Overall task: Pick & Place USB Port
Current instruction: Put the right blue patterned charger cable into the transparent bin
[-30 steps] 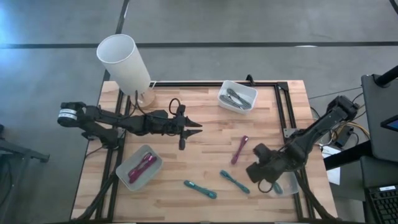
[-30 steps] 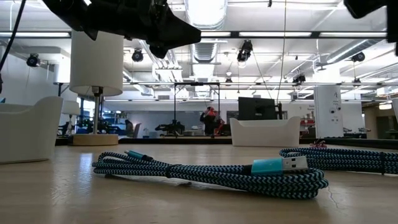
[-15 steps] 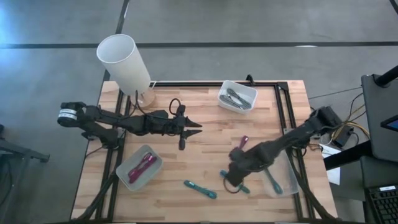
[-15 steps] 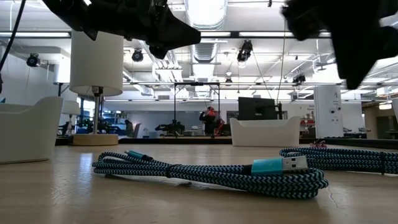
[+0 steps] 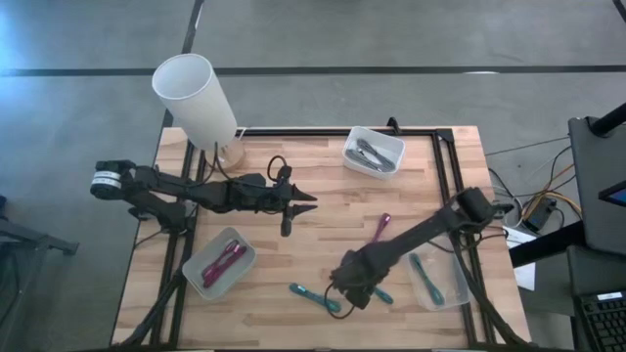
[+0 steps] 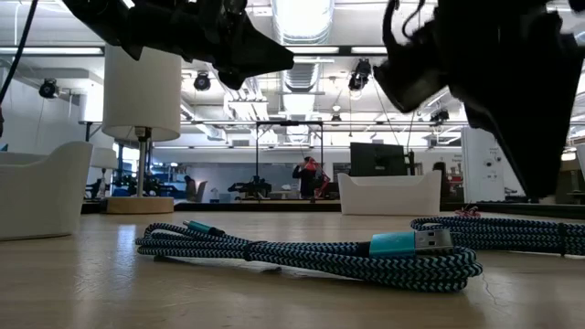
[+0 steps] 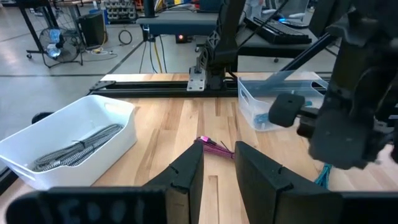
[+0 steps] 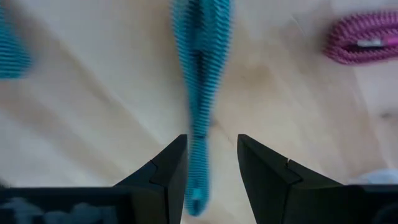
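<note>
Two teal braided USB cables lie coiled on the near part of the wooden table: one [image 5: 315, 297] [image 6: 311, 252] farther left, one [image 5: 376, 289] [image 8: 200, 93] below my right gripper. My right gripper [image 5: 352, 284] [image 8: 211, 168] hovers open over this second cable, a finger on either side of the strand, touching nothing. A magenta cable [image 5: 379, 235] [image 8: 364, 37] lies flat farther back. My left gripper [image 5: 301, 202] [image 7: 217, 168] waits open above the table's middle, holding nothing.
A clear bin [image 5: 437, 284] at the right edge holds a teal cable. A bin [image 5: 217, 264] near left holds a magenta cable. A white bin [image 5: 373, 153] at the far edge holds a grey cable. A lamp [image 5: 196, 98] stands at the far left corner.
My right arm has swung from over the clear bin at the right edge toward the table's left, and now hangs over the teal cable near the table's near middle. The cables on the table have not moved.
</note>
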